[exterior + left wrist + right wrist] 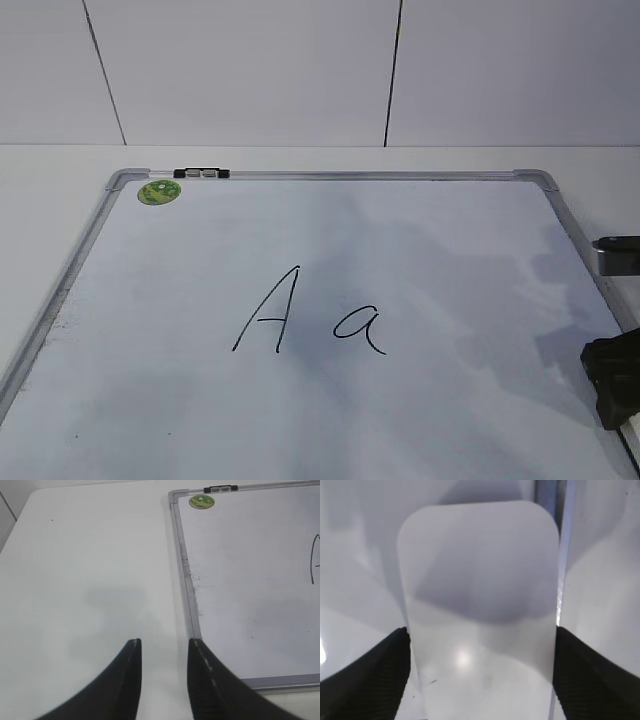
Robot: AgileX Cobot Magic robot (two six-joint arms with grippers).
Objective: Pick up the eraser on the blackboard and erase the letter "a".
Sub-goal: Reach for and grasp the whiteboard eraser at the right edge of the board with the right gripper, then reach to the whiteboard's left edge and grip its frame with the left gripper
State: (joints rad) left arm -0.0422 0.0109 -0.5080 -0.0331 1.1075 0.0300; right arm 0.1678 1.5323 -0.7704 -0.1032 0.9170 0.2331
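Note:
The blackboard (300, 420) is a white board in a silver frame, lying flat, with a capital "A" (270, 310) and the small letter "a" (360, 328) to its right. The white eraser (480, 605) fills the right wrist view, lying over the board's right frame edge. My right gripper (481, 645) has a jaw pressed against each of its long sides. In the exterior view the eraser (618, 258) and the dark gripper body (612, 380) are at the far right edge. My left gripper (164, 642) is open and empty over bare table, left of the board's frame (187, 580).
A round green sticker (159, 192) and a black-and-clear clip (201, 173) sit at the board's far left corner. A white wall with dark seams stands behind the table (300, 158). Faint smudges mark the board's left edge.

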